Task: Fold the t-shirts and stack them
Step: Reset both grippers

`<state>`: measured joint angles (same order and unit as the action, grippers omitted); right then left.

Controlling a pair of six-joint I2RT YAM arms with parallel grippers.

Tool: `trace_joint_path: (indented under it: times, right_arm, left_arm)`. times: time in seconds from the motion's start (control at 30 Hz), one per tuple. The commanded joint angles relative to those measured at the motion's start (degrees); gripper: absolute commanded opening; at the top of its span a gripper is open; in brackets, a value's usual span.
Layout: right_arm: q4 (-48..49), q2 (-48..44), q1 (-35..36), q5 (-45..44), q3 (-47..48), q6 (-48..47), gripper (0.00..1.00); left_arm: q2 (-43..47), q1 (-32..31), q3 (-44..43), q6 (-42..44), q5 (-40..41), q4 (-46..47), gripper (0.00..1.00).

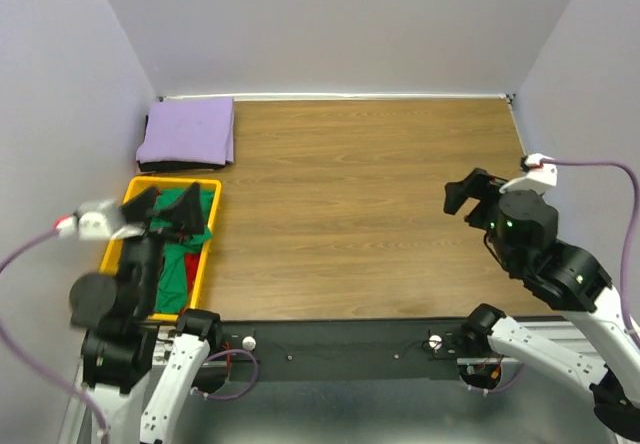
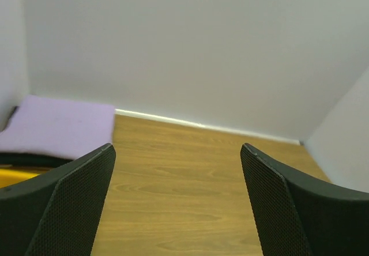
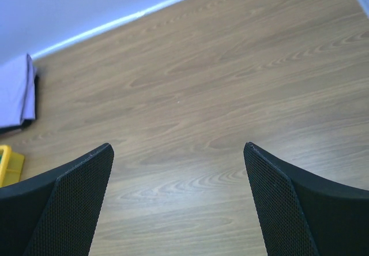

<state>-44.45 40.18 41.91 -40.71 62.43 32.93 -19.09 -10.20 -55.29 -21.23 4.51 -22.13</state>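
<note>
A folded lavender t-shirt [image 1: 190,132] lies in the far left corner of the table, on top of a black t-shirt [image 1: 172,166] whose edge shows beneath it. A green t-shirt [image 1: 180,269] and a red t-shirt [image 1: 167,312] lie crumpled in the yellow crate [image 1: 207,256]. My left gripper [image 1: 170,209] hovers open above the crate, holding nothing. My right gripper [image 1: 462,202] hangs open over the right side of the table, also empty. The left wrist view shows the lavender t-shirt [image 2: 57,126] ahead of the left gripper [image 2: 177,152]. In the right wrist view, the right gripper [image 3: 177,149] has only bare wood between its fingers.
The crate stands at the table's left edge, just in front of the lavender stack. Grey walls close in the back and both sides. The wooden table [image 1: 370,204] spreads between the two arms. A corner of the crate [image 3: 10,164] shows in the right wrist view.
</note>
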Motion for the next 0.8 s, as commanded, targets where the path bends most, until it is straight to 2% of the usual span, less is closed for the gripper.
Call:
trace_joint_path:
  times: [0.0, 0.1, 0.2, 0.47, 0.77]
  right_arm:
    - [-1.17, -5.45, -0.16, -4.9, -3.63, 0.38, 1.0]
    - [-1.17, -10.1, -0.16, -6.66, -6.17, 2.48, 1.0]
    - [-1.08, -14.32, -0.16, -8.33, -8.55, 4.07, 1.0]
    - [-1.08, -20.84, -0.25, -7.98, -10.49, 3.99, 1.0]
    - [-1.08, -21.2, -0.16, -7.63, -11.99, 4.25, 1.0]
  left_arm:
    - [9.58, -0.09, -0.17, -4.69, 16.03, -10.48, 0.97]
    - [17.3, -0.09, 1.41, -8.19, 21.48, -9.78, 0.97]
    - [22.14, -0.35, 3.95, -9.0, 22.9, -7.5, 0.96]
    - [22.52, -0.79, 8.17, -11.81, 22.73, -6.18, 0.95]
    - [22.43, -0.96, 12.22, -12.95, 20.36, -3.89, 0.95]
